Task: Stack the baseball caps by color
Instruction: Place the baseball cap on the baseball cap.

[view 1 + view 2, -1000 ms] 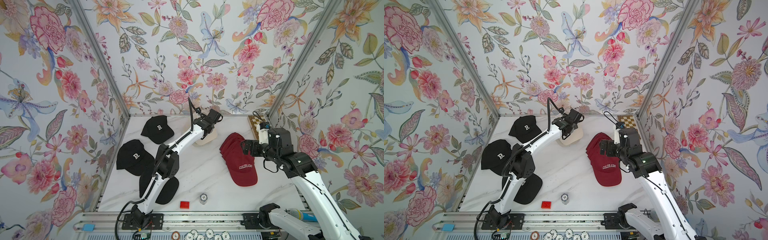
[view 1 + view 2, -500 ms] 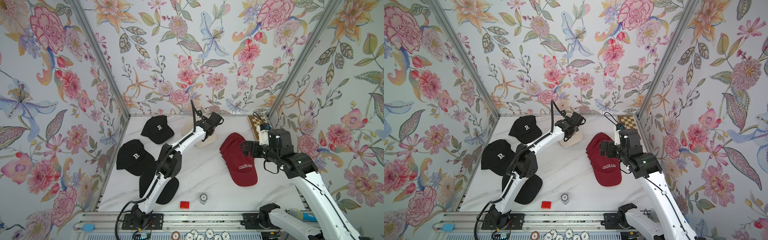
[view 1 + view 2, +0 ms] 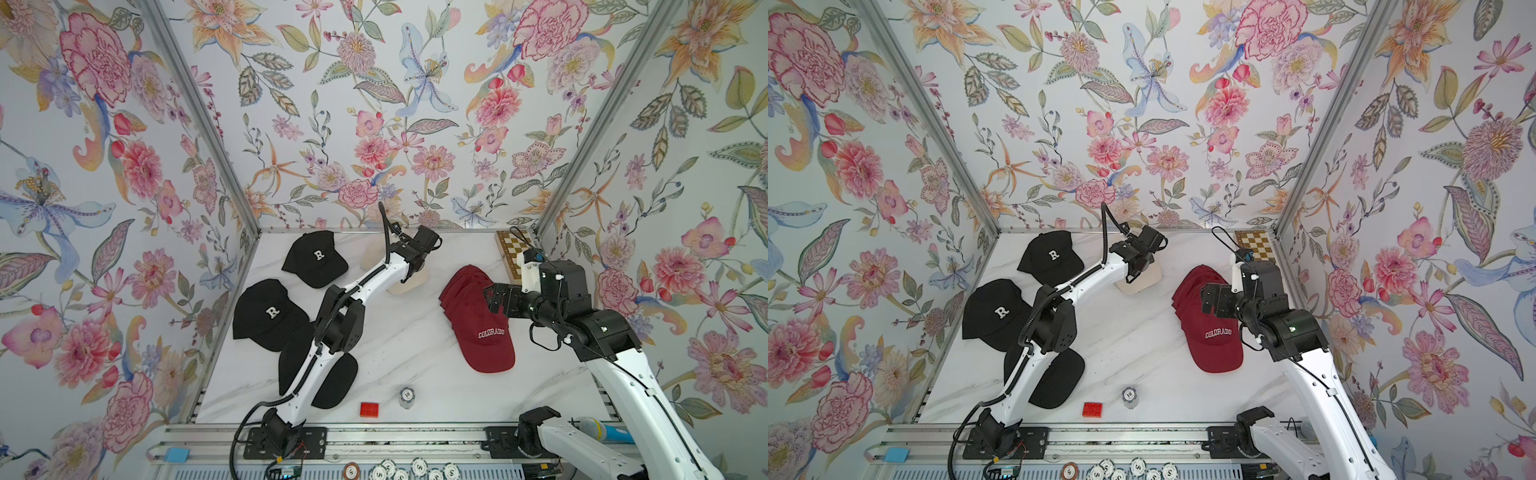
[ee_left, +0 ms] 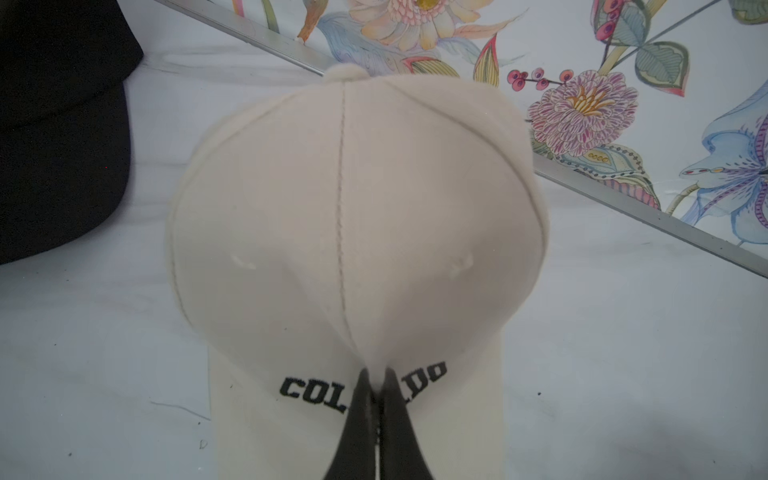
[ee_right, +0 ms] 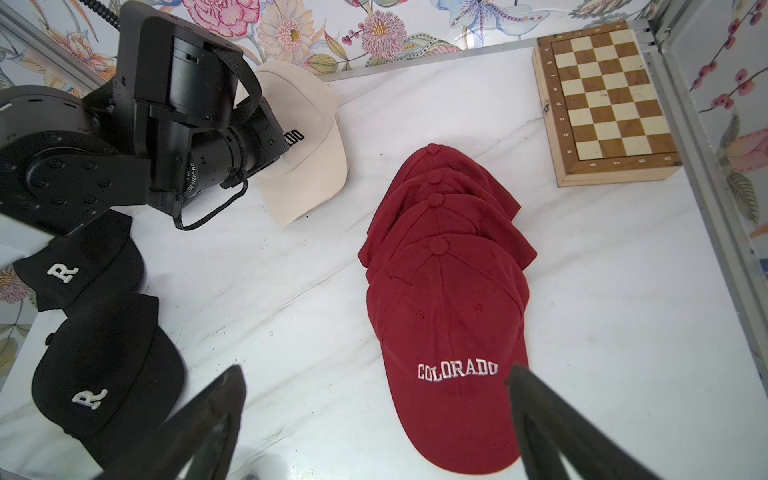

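Observation:
My left gripper (image 4: 377, 374) is shut on the front of a cream cap (image 4: 353, 208), pinching the fabric in the middle of its black "COLORADO" lettering. In both top views the wrist hides most of that cap (image 3: 409, 284) (image 3: 1142, 282) at the back of the table. Several maroon caps (image 3: 478, 320) (image 5: 449, 316) lie overlapped in a row on the right. My right gripper (image 5: 376, 370) hangs open above them, holding nothing. Two black "R" caps (image 3: 316, 257) (image 3: 270, 311) lie on the left, and a third black cap (image 3: 336, 378) lies under the left arm.
A wooden chessboard (image 3: 515, 253) (image 5: 606, 104) sits in the back right corner. A red brick (image 3: 369, 409) and a small stack of poker chips (image 3: 406, 397) stand near the front edge. Flowered walls close in three sides of the white marble table (image 3: 415, 345).
The left arm has shifted only slightly, with the cream cap still in its grip. The right arm has also shifted slightly.

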